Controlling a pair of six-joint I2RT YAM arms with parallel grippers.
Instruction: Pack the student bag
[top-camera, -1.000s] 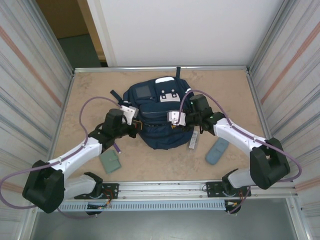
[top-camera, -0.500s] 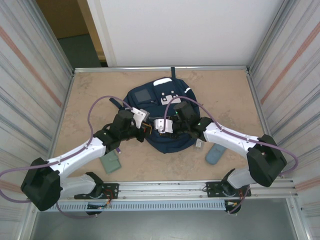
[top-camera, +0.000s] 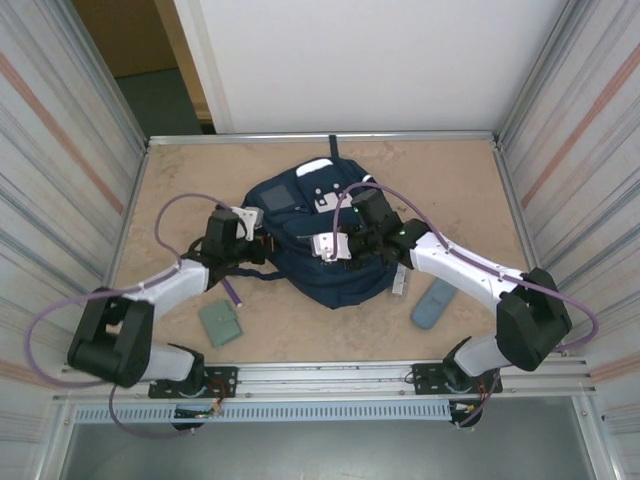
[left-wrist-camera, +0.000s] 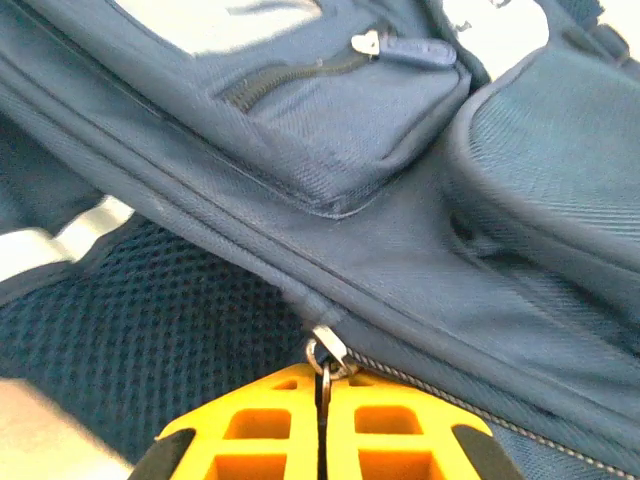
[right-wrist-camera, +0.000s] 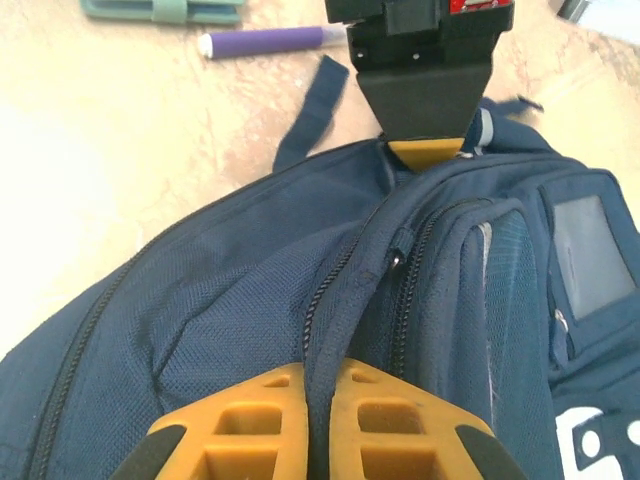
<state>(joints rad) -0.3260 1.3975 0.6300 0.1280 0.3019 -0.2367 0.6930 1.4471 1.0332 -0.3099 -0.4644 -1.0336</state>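
The student bag, a large navy backpack, lies mid-table between both arms. My left gripper is at the bag's left side. In the left wrist view its orange fingers are shut on the metal zipper pull of a long zipper. My right gripper is over the bag's middle, pointing left. Its fingertips are shut on a raised fold of bag fabric beside a zipper. The right wrist view looks along the bag to the left gripper.
A flat grey-green case and a purple pen lie left of the bag near the left arm. A grey-blue pouch and a small pale item lie to its right. Metal walls ring the table.
The right gripper has closed onto the bag fabric. The left arm has drawn back to the left with the zipper pull, and the bag has shifted slightly with it.
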